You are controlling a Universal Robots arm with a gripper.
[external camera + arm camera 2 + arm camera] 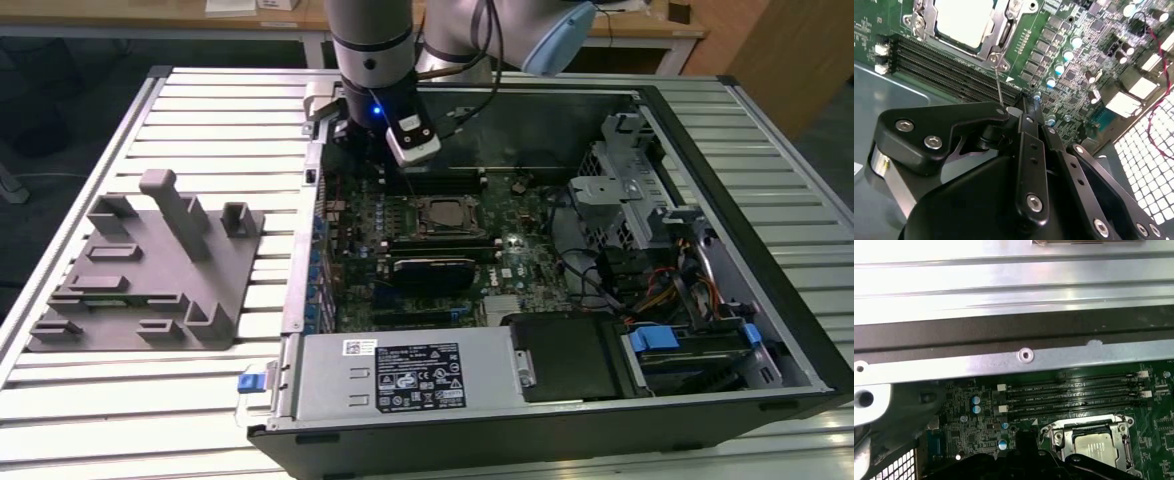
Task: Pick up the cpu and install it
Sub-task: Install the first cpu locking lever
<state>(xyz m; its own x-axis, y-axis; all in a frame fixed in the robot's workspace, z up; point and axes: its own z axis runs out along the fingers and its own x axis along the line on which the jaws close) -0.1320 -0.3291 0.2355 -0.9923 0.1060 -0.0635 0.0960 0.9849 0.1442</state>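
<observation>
Far as I can tell the cpu [961, 20] has a pale matt silvery metal top, the board [1074, 75] is glossy green, the case rim [954, 365] is bare shiny sheet metal, and the fixture [147, 270] is dull grey plastic on a ribbed metal table [80, 400].
</observation>
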